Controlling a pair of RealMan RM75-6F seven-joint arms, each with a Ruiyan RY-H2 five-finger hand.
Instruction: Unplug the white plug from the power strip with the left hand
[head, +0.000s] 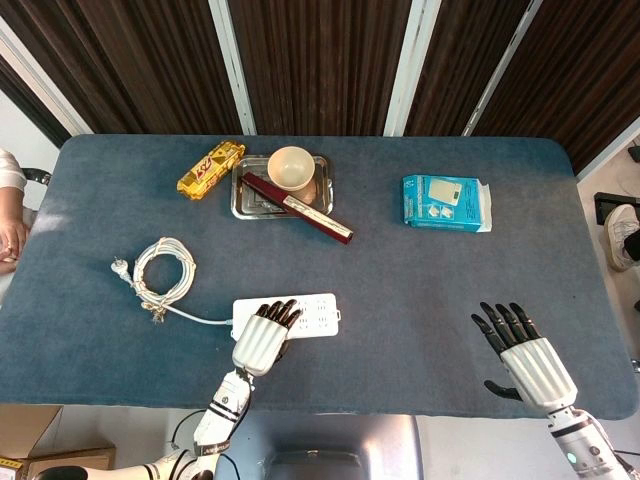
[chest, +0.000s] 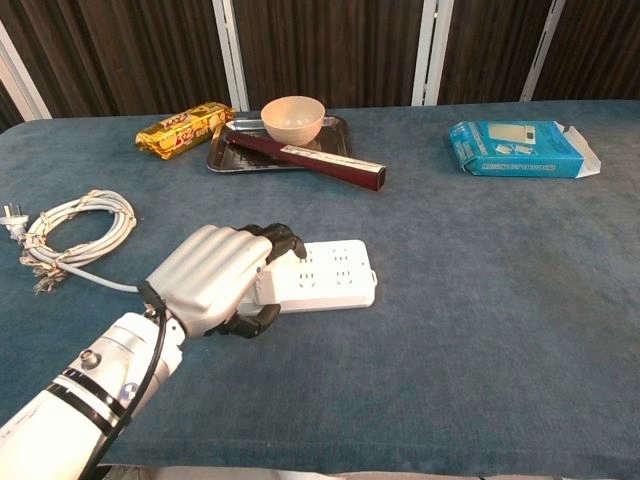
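Observation:
The white power strip lies near the table's front edge, left of centre. My left hand covers its left end with the fingers curled down over it and the thumb tucked at the near side. A white block that looks like the white plug shows between the fingers and thumb; most of it is hidden. The strip's cord runs left to a coiled white cable. My right hand hovers at the front right with fingers spread and nothing in it.
At the back stand a metal tray with a beige bowl and a long dark red box, and a yellow snack pack. A blue carton lies at the back right.

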